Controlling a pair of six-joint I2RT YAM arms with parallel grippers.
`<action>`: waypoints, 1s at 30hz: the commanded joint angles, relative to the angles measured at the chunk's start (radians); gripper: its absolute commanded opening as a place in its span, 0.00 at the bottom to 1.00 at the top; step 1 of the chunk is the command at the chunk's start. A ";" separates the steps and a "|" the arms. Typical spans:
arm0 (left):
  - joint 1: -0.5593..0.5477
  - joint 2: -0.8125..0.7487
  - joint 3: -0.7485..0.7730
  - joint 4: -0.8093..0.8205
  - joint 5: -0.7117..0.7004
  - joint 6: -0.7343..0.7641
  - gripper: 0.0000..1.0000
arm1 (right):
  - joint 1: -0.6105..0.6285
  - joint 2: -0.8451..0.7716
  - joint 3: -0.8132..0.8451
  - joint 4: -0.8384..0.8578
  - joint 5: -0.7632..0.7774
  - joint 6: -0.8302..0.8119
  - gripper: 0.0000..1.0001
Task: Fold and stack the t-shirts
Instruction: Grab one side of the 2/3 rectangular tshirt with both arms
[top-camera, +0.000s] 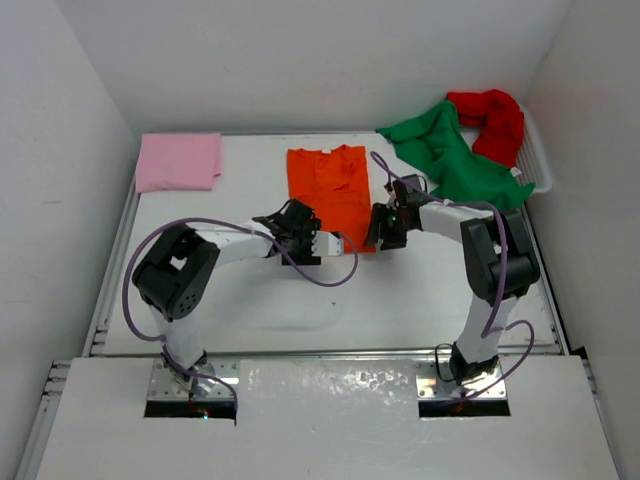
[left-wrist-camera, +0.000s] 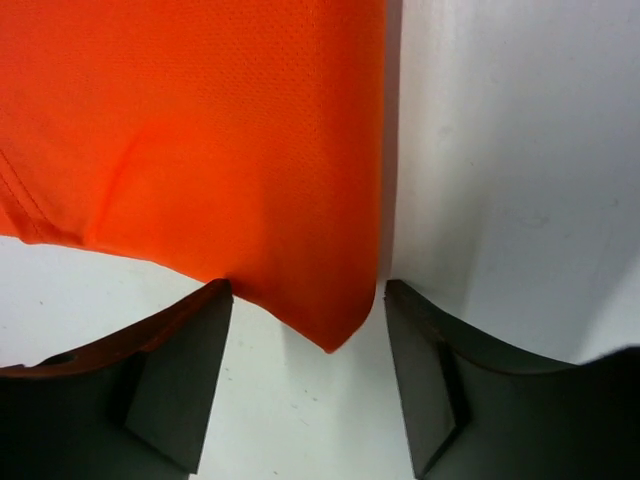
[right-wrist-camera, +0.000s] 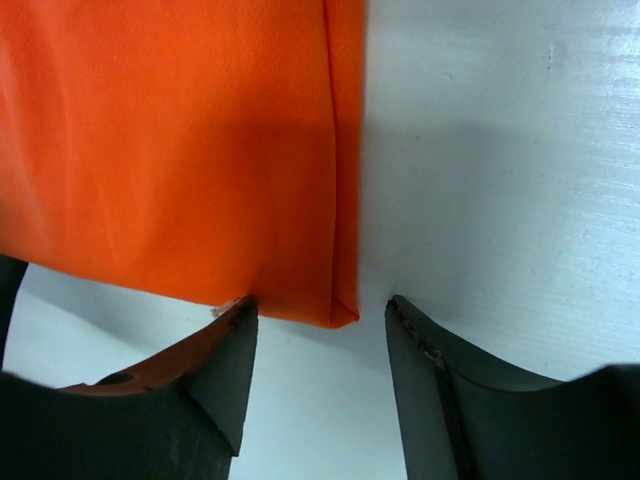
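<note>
Orange mesh-knit cloth fills both wrist views: the orange t-shirt (top-camera: 328, 190) lies flat in the middle of the white table (top-camera: 400, 300), towards its far edge, as a narrow upright rectangle with the collar at the far end. The 2 arms reach in from either side to its near hem.

The left gripper (top-camera: 300, 222) sits at the near left corner. In its own camera the left gripper (left-wrist-camera: 305, 370) has its jaws wide apart, and a pointed corner of the orange t-shirt (left-wrist-camera: 200, 140) lies on the table between them. One finger just meets the hem, but nothing is clamped.

The right gripper (top-camera: 385, 225) is at the near right corner. Its wrist view shows the right gripper (right-wrist-camera: 315, 370) spread just as wide, with the corner of the orange t-shirt (right-wrist-camera: 170, 150) between the fingers (a doubled layer runs along that side edge) and no hold on it.

The pink t-shirt (top-camera: 178, 162) lies folded into a neat rectangle at the far left corner of the table, well apart from the orange one. At the far right, the green t-shirt (top-camera: 450, 155) is crumpled and spills from the white basket (top-camera: 540, 165) onto the table, with the red t-shirt (top-camera: 492, 122) bunched beside it in the basket.
</note>
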 joint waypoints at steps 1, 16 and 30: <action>-0.004 0.034 -0.038 0.085 0.001 -0.001 0.60 | 0.008 0.033 -0.009 0.028 0.013 0.044 0.52; -0.002 -0.025 -0.032 -0.002 -0.010 -0.138 0.00 | 0.011 -0.017 -0.053 0.048 -0.086 0.044 0.00; -0.126 -0.410 -0.183 -0.511 0.110 -0.196 0.00 | 0.191 -0.472 -0.329 -0.178 -0.097 -0.011 0.00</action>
